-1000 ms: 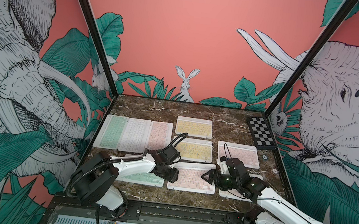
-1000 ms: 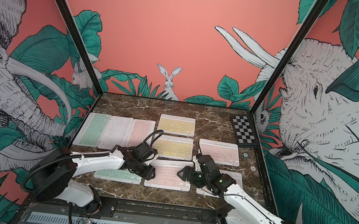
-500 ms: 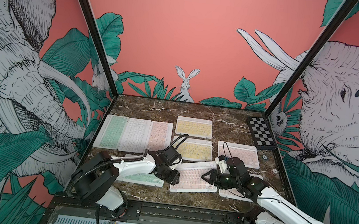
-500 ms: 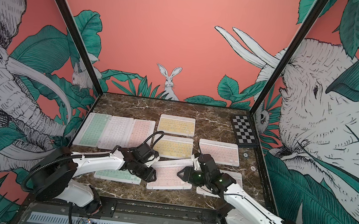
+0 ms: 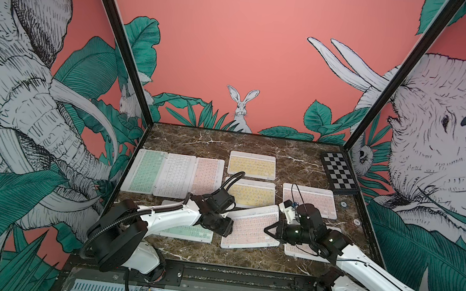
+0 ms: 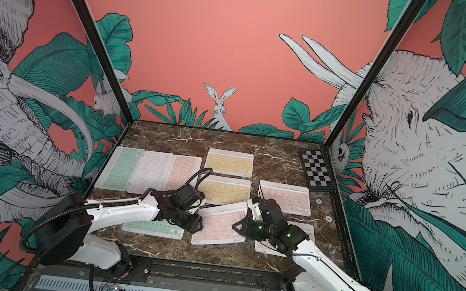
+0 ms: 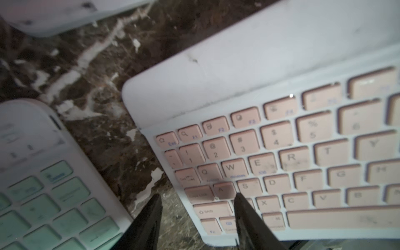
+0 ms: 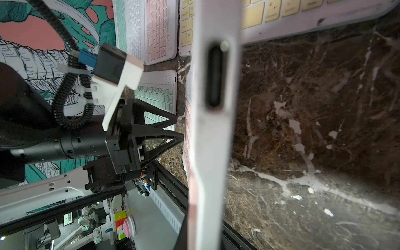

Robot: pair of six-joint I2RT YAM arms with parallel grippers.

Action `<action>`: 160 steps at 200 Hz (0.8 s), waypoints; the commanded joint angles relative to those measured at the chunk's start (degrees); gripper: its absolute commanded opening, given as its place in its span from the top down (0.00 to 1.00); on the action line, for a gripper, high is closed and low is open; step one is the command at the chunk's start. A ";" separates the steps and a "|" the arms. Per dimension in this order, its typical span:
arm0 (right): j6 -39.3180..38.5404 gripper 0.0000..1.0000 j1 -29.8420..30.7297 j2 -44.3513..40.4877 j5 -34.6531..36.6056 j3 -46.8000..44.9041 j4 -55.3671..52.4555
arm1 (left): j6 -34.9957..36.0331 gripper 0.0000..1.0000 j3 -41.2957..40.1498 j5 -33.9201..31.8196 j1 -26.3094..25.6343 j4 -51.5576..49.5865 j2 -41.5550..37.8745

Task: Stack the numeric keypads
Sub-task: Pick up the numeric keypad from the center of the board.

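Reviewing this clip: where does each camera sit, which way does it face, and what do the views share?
Top views: both sit high at the front, looking down on the table; left gripper, right gripper and both arms show.
Left wrist: on the left arm, looking past the left gripper at the pink keypad and mint keypad.
Right wrist: on the right arm, facing the edge of the pink keypad; the left gripper shows beyond.
Shared: every view shows that pink keypad.
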 commanded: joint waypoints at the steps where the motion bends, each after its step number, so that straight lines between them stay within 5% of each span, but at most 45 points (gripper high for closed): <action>1: -0.52 1.00 -0.47 -0.24 -0.25 3.03 -1.15 | -1.41 0.44 4.56 -3.93 0.23 -4.66 -3.77; 96: -1.21 1.00 -6.70 7.11 -9.47 17.23 5.24 | -1.29 0.42 23.51 -9.59 8.67 -21.43 -6.95; 160: -6.49 1.00 -14.66 20.72 -12.33 22.93 16.89 | 1.10 0.41 30.39 -11.23 16.57 -21.21 -3.22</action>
